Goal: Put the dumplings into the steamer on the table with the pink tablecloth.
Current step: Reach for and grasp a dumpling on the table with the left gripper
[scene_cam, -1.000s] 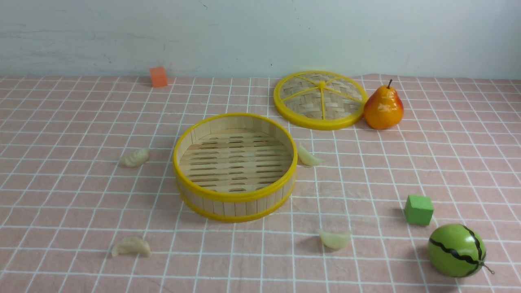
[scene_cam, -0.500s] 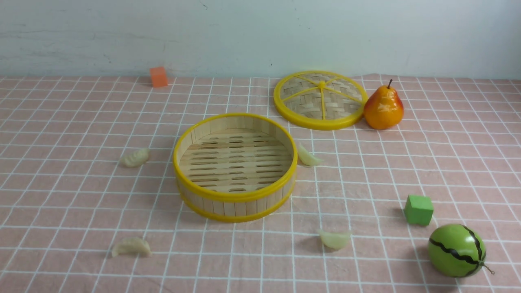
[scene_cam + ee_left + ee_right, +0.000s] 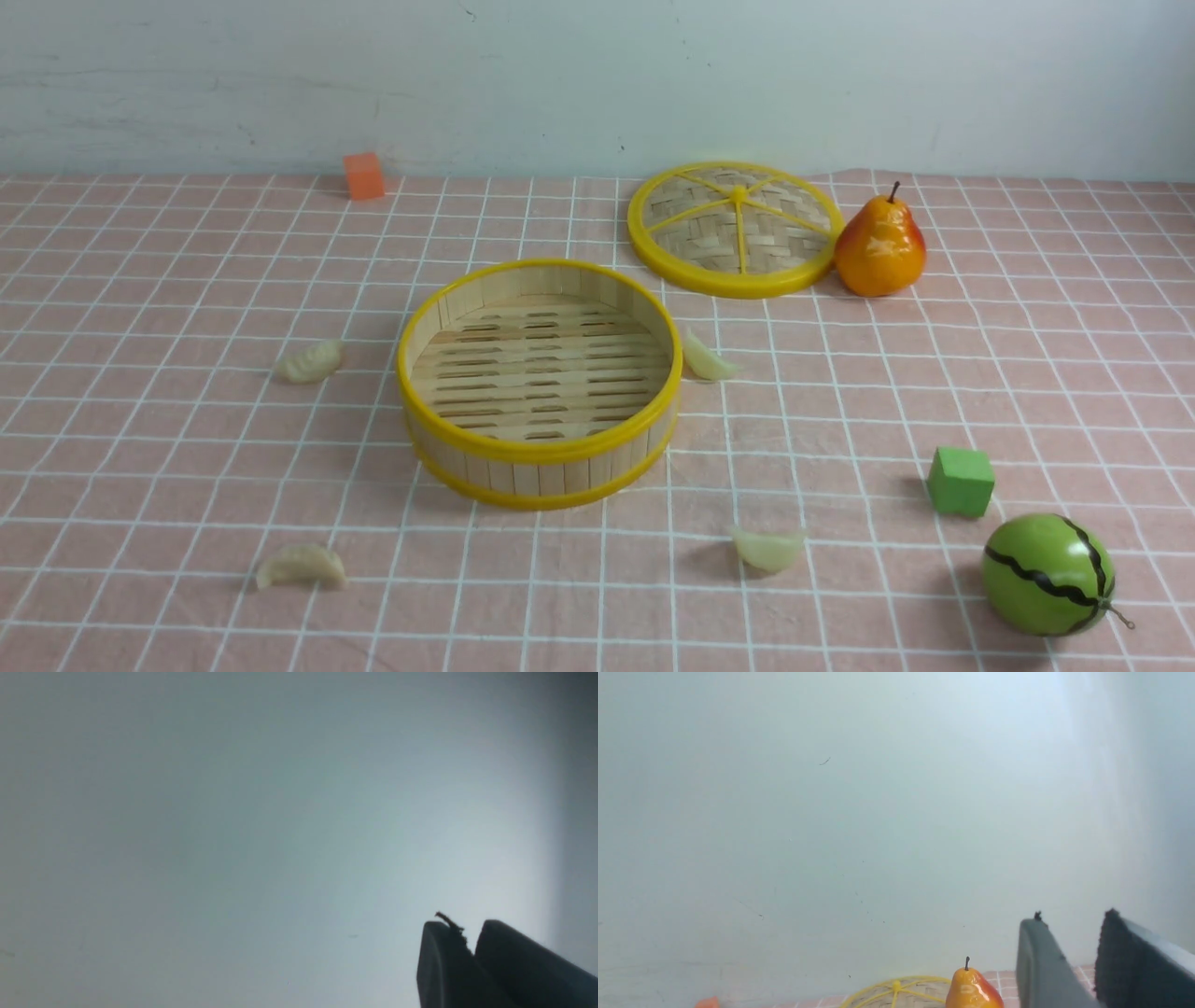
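Around steamer (image 3: 539, 383) on table (image 3: 140, 448): four dumplings (image 3: 767, 549), likely light, slick; pinch across belly. Left gripper (image 3: 469, 938) together, right gripper (image 3: 1073, 924) apart.

The steamer (image 3: 539, 467) sits on the tablecloth (image 3: 187, 448); four dumplings (image 3: 301, 567) lie around it (all outside).

I have open room above the steamer (image 3: 539, 453), lid (image 3: 734, 229) lying well behind. Left dumplings (image 3: 310, 360) have bare counter (image 3: 140, 448) around; one dumpling (image 3: 708, 358) sits just beside the steamer's wall; block (image 3: 960, 481) and melon (image 3: 1046, 574) stand near the front-right dumpling (image 3: 767, 549).
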Robot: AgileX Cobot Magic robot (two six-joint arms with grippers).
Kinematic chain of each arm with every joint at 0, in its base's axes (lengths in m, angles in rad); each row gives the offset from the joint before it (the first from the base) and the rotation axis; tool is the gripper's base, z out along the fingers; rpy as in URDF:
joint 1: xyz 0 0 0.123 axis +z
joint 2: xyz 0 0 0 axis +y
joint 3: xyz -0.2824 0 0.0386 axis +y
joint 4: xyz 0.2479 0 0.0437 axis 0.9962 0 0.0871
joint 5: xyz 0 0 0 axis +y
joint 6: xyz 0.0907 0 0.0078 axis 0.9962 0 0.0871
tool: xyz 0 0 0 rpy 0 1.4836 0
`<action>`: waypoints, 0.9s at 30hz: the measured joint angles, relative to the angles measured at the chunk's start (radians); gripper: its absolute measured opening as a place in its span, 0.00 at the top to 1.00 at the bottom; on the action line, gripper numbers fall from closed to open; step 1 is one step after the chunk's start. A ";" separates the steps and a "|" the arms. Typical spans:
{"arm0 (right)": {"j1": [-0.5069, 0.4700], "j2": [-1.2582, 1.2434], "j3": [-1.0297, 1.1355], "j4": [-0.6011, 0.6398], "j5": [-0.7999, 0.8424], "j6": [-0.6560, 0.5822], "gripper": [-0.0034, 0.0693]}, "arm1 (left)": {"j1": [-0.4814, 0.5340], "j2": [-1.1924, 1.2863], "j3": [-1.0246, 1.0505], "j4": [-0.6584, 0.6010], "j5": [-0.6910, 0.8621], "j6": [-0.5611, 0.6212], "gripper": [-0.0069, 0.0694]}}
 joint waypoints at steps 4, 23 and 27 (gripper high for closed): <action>0.000 0.144 -0.151 -0.065 0.101 0.002 0.97 | 0.000 0.230 -0.314 0.046 0.348 -0.004 0.93; 0.000 1.092 -0.706 0.120 0.950 -0.292 0.96 | 0.000 1.443 -0.881 0.032 0.965 0.163 0.93; 0.000 1.143 -0.718 0.278 0.959 -0.481 0.96 | 0.000 1.635 -1.122 -0.074 1.155 0.365 0.93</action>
